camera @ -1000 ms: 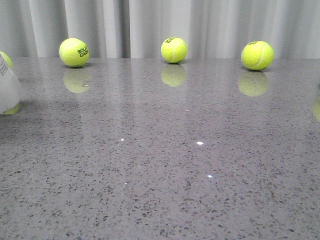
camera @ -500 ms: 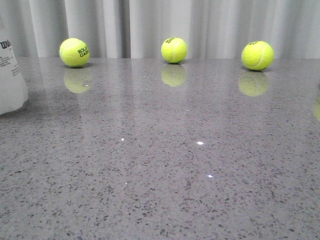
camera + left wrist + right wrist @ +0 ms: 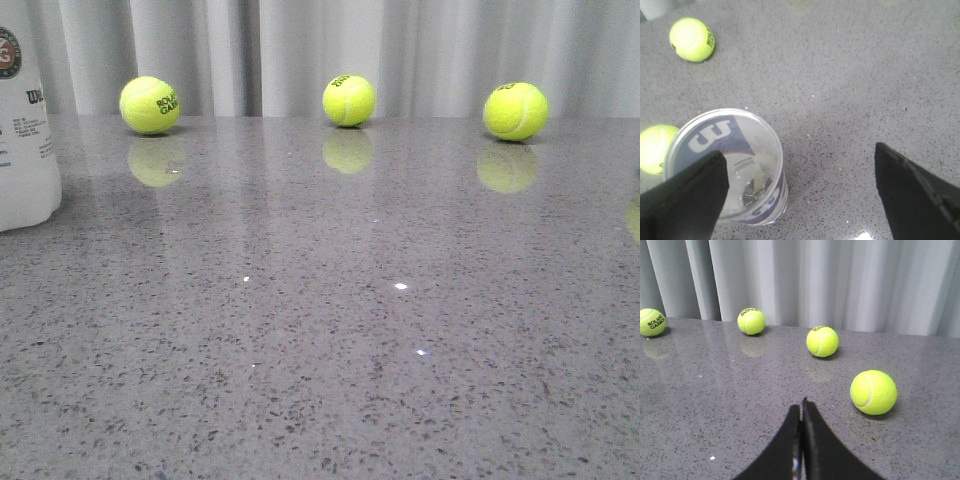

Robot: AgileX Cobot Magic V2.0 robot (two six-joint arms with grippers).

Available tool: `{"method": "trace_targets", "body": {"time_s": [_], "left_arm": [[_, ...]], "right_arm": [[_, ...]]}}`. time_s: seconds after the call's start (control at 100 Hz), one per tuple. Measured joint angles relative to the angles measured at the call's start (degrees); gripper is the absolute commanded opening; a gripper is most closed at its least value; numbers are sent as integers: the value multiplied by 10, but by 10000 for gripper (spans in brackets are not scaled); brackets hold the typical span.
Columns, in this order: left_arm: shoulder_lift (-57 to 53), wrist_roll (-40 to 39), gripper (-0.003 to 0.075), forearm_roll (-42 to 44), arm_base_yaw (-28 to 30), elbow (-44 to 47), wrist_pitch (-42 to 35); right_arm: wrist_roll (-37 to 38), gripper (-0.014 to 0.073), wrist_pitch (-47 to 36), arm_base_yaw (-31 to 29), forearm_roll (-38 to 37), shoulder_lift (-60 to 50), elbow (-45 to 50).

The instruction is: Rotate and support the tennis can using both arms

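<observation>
Front view: the tennis can [image 3: 25, 130] stands upright on the grey speckled surface [image 3: 350, 330] at the far left edge of the frame, partly cut off; three tennis balls [image 3: 349, 100] line the back before a pale curtain [image 3: 300, 50]. Left wrist view: the can's open mouth [image 3: 725, 165] appears at lower left, with the left gripper [image 3: 800, 195] fingers spread wide and one finger overlapping its rim; whether they touch cannot be told. Right wrist view: the right gripper [image 3: 801, 440] fingers are pressed together, holding nothing, low in the frame.
</observation>
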Motion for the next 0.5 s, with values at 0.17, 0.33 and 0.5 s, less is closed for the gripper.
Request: {"method": "trace_targets", "body": {"time_s": [0.17, 0.33, 0.5], "left_arm": [[-69, 0, 551, 0, 0, 43, -39], [-166, -2, 546, 0, 0, 136, -114], [-281, -14, 546, -1, 0, 268, -201]], "right_arm": [[0, -68, 0, 0, 0, 0, 0], [0, -68, 0, 0, 0, 0, 0], [0, -68, 0, 0, 0, 0, 0]]}}
